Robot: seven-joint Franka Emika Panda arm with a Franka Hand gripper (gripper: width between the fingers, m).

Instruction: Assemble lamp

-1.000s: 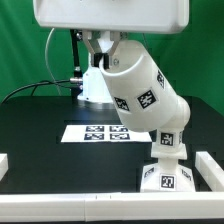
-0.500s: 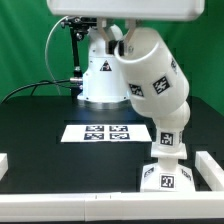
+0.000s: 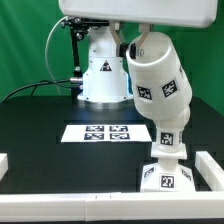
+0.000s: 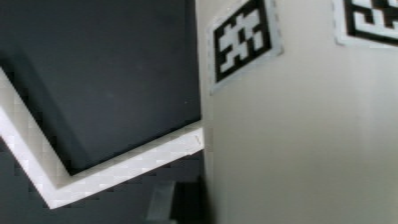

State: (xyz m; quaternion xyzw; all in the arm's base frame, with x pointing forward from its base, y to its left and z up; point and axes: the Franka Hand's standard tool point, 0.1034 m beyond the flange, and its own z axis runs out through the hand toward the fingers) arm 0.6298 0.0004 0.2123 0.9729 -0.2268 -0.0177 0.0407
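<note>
The lamp's tapered shade (image 3: 155, 85) is seen held aloft, tilted, above the black table (image 3: 40, 125), its wide end lowered onto the bulb (image 3: 170, 141). The bulb is seated in the blocky base (image 3: 166, 176), which stands near the table's front edge toward the exterior view's right corner, just beside a white rail (image 3: 209, 168). Square tags are carried on shade, bulb and base alike. The gripper (image 3: 136, 48) is glimpsed at the shade's upper rim in the exterior view; its fingers are pressed almost together, pinching the shade's wall. The marker board (image 3: 103, 132) is shown lying flat at mid-table, behind the base, with the robot pedestal (image 3: 104, 72) at the far edge.

Only the wrist view gives the shade's (image 4: 302, 130) side at close range: two tags near its rim, and beyond it the dark tabletop (image 4: 89, 70) bordered by a white rail (image 4: 89, 170). The base and bulb are not shown there.
</note>
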